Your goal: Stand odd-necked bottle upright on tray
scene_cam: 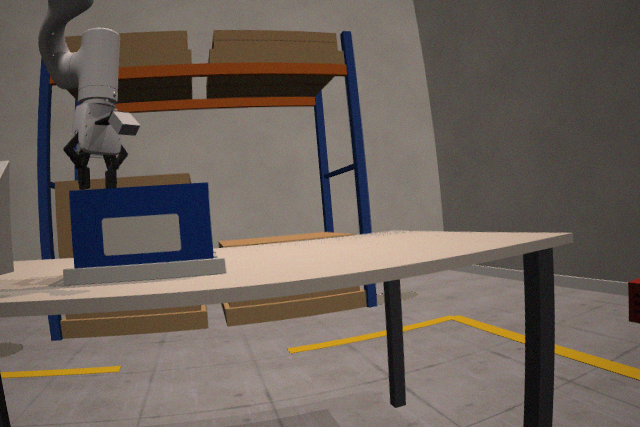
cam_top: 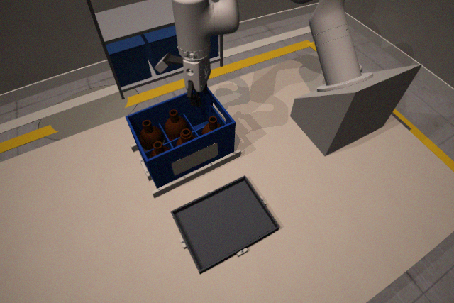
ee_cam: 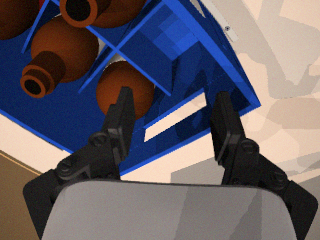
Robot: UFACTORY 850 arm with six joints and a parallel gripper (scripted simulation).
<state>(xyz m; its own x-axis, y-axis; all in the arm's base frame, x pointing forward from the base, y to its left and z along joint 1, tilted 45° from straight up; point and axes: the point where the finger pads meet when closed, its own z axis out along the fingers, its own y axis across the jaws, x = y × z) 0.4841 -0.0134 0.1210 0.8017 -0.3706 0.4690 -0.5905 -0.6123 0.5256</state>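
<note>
Step in hand: picking out the odd-necked bottle, no transfer yet. Gripper [cam_top: 195, 101] [scene_cam: 97, 183] [ee_cam: 173, 103] partly open, a bit past half, holding nothing; fingers point down over the right part of the crate [cam_top: 228, 138] [scene_cam: 144, 200] [ee_cam: 204, 47], tips close to rim height in the exterior view. All five bottles [cam_top: 175, 127] [ee_cam: 67, 47] stand in the crate, far-right compartment vacant. Odd one can't be told by eye, so next move probably: line up on a neck, lower, close gently to gauge it, compare. Tray [cam_top: 227, 221] near side of crate, no bottle on it. Materials: bottles brown, glass-like, round shoulders, narrow necks, ringed lips; crate smooth blue, plastic-looking, thin dividers, slotted handle; tray flat dark grey rectangle, low raised rim; tabletop [cam_top: 330, 200] [scene_cam: 361, 257] matte beige; fingers black, blocky.
</note>
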